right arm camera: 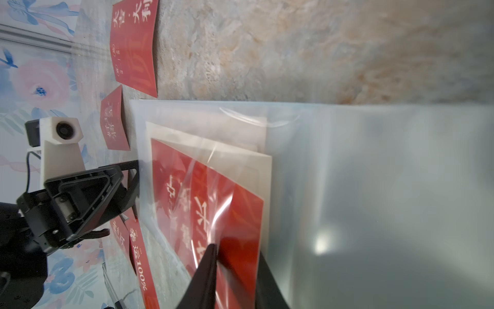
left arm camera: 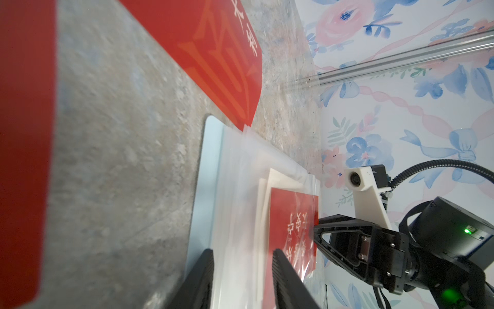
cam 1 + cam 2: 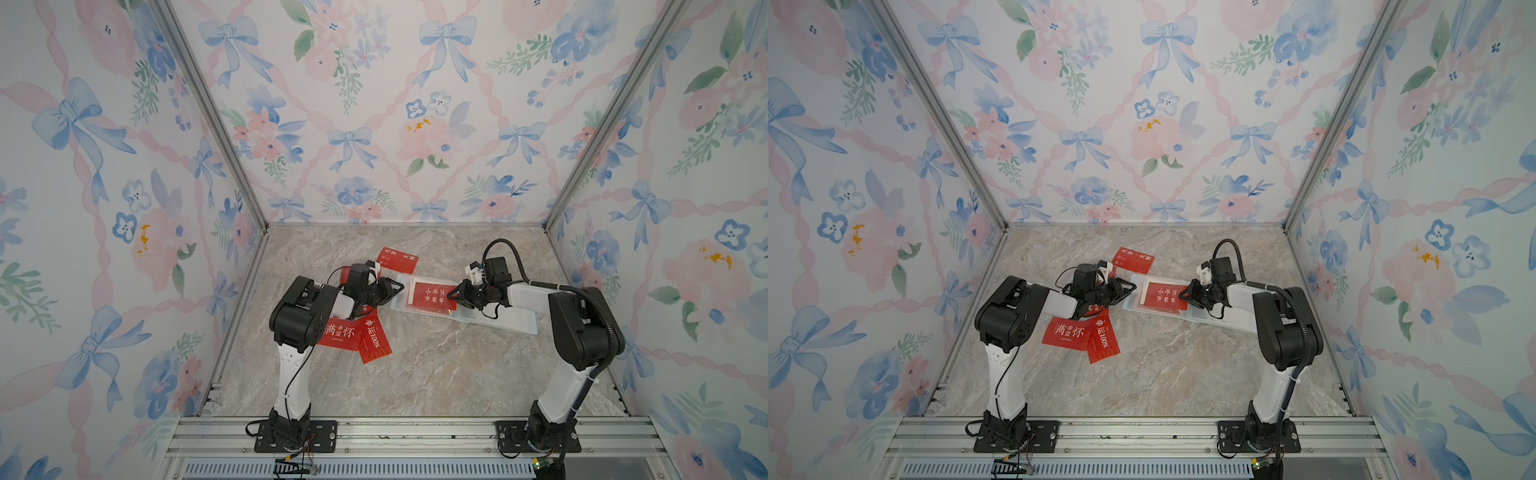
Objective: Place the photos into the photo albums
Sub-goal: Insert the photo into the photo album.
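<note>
Showing "100%" txt, red photo (image 3: 375, 340)

In both top views the left arm (image 3: 299, 307) hides most of some red photos (image 3: 345, 276), and the right end effector (image 3: 451, 296) covers part of the photo album (image 3: 519, 327). In the left wrist view another red photo (image 2: 24, 133) is blurred and cut off at the picture's edge.

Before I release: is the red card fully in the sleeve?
Partly in. The sleeve covers the far part of the card; its end at the right gripper is bare.
</note>
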Robot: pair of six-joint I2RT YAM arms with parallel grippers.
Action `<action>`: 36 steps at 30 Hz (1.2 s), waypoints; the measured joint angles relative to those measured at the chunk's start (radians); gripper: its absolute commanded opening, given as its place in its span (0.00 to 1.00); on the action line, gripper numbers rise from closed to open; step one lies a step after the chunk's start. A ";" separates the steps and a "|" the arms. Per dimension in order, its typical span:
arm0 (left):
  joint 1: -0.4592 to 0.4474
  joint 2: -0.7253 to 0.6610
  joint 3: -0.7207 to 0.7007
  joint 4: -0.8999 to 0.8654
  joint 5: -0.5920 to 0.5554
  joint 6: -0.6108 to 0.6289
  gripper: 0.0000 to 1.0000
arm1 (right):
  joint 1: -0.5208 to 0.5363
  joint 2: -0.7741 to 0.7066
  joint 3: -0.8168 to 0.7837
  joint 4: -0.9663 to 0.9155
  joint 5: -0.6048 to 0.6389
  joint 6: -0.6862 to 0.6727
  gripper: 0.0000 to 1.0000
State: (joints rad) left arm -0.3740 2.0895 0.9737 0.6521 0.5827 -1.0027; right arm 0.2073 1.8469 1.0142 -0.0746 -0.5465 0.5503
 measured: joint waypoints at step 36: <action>-0.013 -0.015 -0.018 -0.003 0.001 0.000 0.40 | 0.023 -0.077 0.068 -0.304 0.254 -0.174 0.05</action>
State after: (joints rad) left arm -0.3870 2.0747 0.9562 0.6487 0.5835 -1.0023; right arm 0.2302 1.7702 1.0824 -0.3790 -0.2920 0.3763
